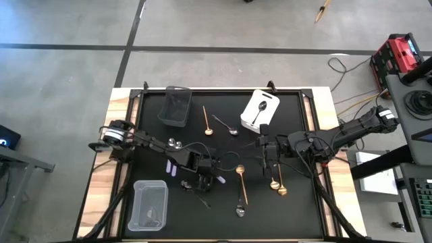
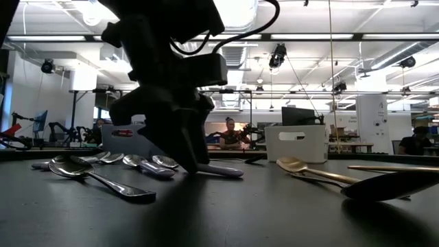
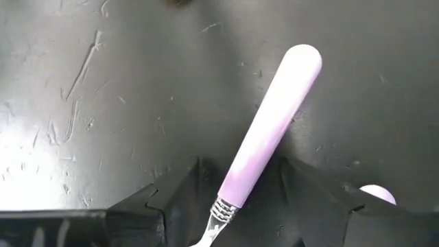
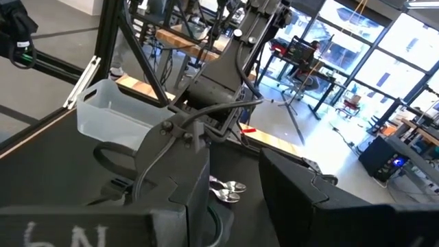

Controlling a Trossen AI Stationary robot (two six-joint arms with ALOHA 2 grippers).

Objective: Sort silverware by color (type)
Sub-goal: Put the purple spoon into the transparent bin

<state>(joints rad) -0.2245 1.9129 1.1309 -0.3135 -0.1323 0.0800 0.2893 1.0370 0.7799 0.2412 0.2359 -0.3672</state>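
Lilac-handled slim silver spoon lies between your left gripper's spread, unclosed fingers, so centre over the handle before you squeeze.

Three bins are sitting on the black mat: one dark bin, one white bin, one clear bin. Four gold spoons are showing; lilac-handled and dark spoons cannot be counted reliably.

Spoons lie scattered between three bins.
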